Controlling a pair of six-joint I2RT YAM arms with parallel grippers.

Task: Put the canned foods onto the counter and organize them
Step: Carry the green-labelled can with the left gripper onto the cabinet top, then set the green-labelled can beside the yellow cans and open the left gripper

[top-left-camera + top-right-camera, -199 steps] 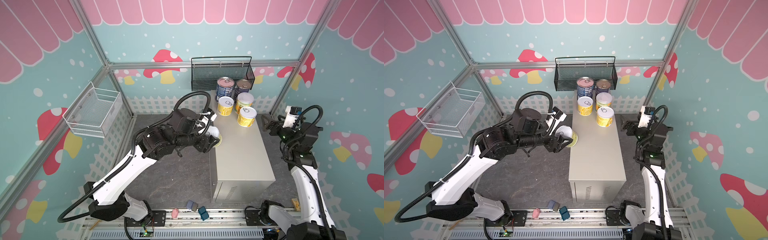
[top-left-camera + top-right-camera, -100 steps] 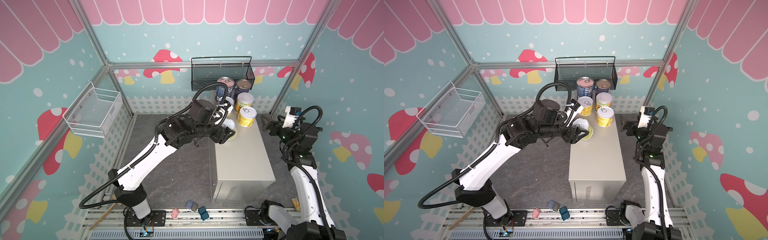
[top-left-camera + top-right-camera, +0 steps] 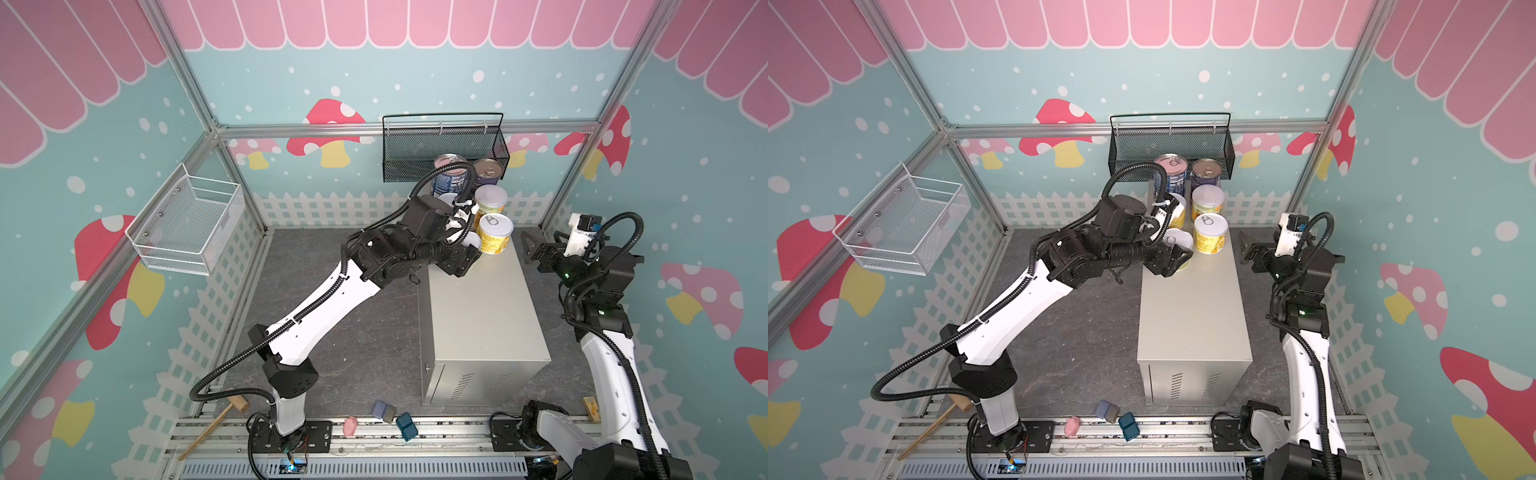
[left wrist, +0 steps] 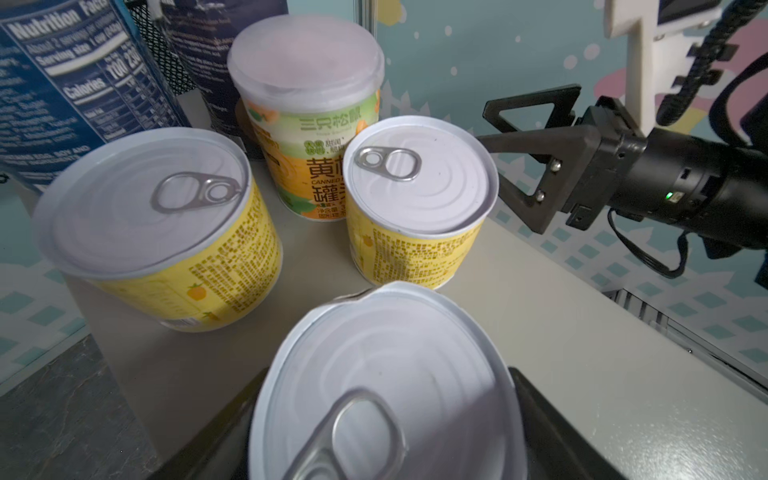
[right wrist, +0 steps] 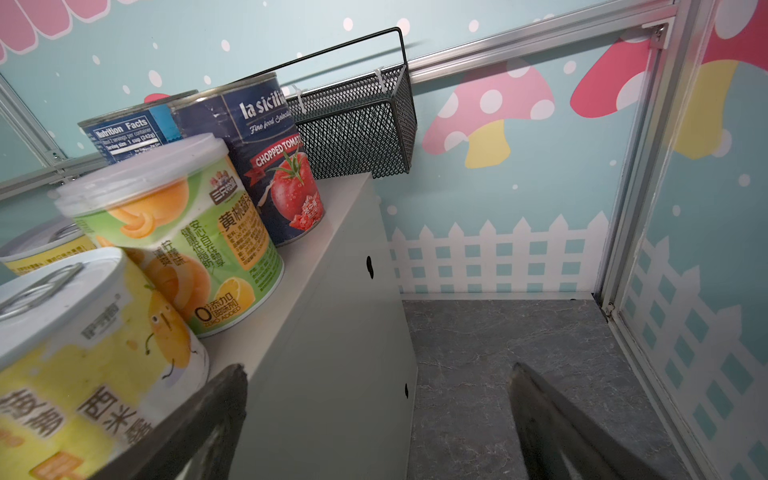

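Note:
Five cans stand grouped at the back of the counter (image 3: 482,316): two tall dark blue cans (image 3: 449,176) (image 3: 488,172), then yellow cans (image 3: 490,199) (image 3: 494,235), one partly behind my left arm. A further yellow can (image 4: 386,374) (image 3: 1179,241) stands just in front of them between the fingers of my left gripper (image 4: 384,415) (image 3: 467,253). The fingers flank it closely on both sides. Its pale lid hides whether they press on it. My right gripper (image 3: 528,249) (image 5: 378,374) hangs open and empty off the counter's right edge, level with the cans.
A black mesh basket (image 3: 444,149) hangs on the back wall just above the blue cans. A white wire basket (image 3: 187,228) hangs on the left wall. Small blue and pink blocks (image 3: 382,409) and a wooden mallet (image 3: 216,424) lie by the front rail.
My left arm has carried the yellow can from the counter's left edge back and right, in next to the standing yellow cans. The right arm has stayed still.

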